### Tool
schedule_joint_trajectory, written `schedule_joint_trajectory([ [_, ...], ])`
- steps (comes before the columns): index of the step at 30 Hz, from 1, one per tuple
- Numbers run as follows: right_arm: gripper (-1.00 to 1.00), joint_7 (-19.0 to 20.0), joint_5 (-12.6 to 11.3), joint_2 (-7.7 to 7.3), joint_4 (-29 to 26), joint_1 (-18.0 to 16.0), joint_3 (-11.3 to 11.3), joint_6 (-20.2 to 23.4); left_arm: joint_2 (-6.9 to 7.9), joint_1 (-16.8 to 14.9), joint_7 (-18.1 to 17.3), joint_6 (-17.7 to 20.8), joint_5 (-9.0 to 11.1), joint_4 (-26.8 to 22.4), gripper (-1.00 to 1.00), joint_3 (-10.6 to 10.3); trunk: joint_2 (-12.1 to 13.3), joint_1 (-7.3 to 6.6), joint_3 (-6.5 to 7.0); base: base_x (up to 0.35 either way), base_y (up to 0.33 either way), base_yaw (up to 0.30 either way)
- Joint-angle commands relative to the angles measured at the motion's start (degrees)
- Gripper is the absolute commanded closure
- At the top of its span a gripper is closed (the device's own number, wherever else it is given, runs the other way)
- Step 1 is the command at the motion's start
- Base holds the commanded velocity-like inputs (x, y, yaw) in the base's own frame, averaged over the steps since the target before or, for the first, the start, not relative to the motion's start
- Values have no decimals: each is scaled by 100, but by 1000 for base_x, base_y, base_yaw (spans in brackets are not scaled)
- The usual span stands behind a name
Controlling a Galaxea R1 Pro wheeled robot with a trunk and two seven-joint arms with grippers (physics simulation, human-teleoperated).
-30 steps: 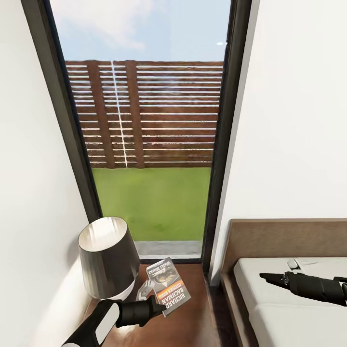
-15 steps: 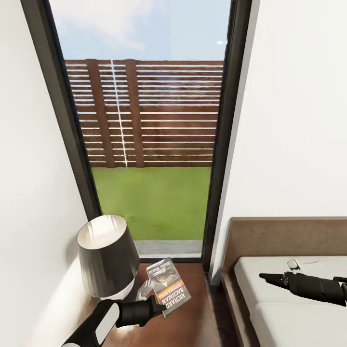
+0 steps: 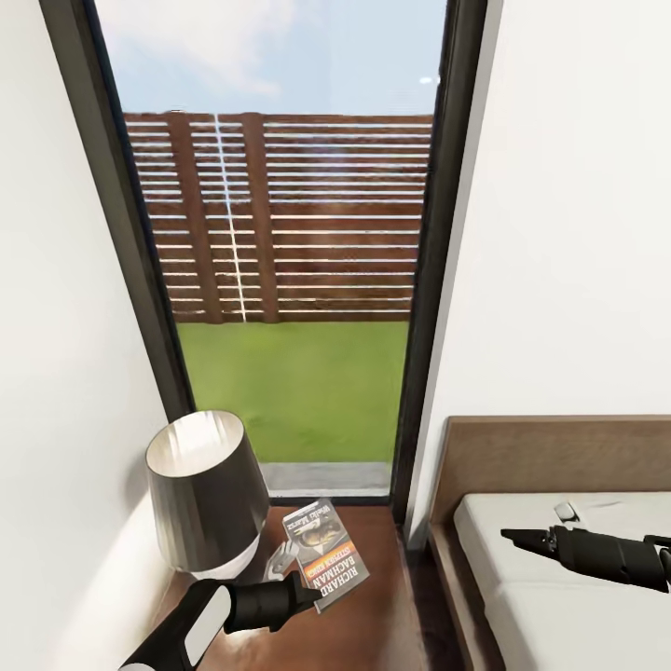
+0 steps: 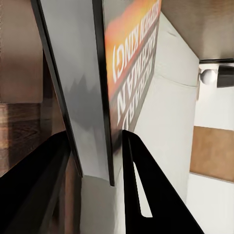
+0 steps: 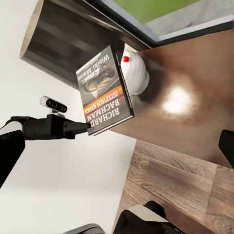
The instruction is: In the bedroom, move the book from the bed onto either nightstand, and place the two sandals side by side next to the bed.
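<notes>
The book (image 3: 326, 550), dark-covered with an orange band, hangs tilted just above the glossy dark nightstand (image 3: 373, 606), with my left gripper (image 3: 312, 587) shut on its near edge. The left wrist view looks along the book (image 4: 131, 63), clamped between the left gripper's (image 4: 95, 139) two black fingers. From the right wrist, the book (image 5: 105, 92) and left gripper (image 5: 83, 127) hover over the nightstand (image 5: 195, 112). My right gripper (image 3: 508, 534) floats over the bed (image 3: 559, 643), its fingers (image 5: 226, 146) wide apart and empty. The sandals are out of view.
A lamp (image 3: 205, 494) with a dark shade and white base stands on the nightstand's left half, close to the book. Behind it rises a tall dark-framed window (image 3: 289, 280); white walls close in on both sides. Wood-plank floor (image 5: 175, 185) lies in front of the nightstand.
The whole picture has slid up slightly, so the camera moved. The book and both grippers keep the same poses.
</notes>
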Motion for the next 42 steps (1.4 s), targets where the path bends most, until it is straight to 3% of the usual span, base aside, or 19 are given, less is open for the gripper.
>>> schedule_joint_trajectory([
  [1,-100,8,-13,-1,0,-4,-1,32,1,-3,4,39,40,-4,100,-5,-46,23,-25,0,0,0],
  [42,-100,2,-13,-1,0,-4,3,32,1,-3,13,31,31,-4,100,-12,-1691,923,-761,0,0,0],
])
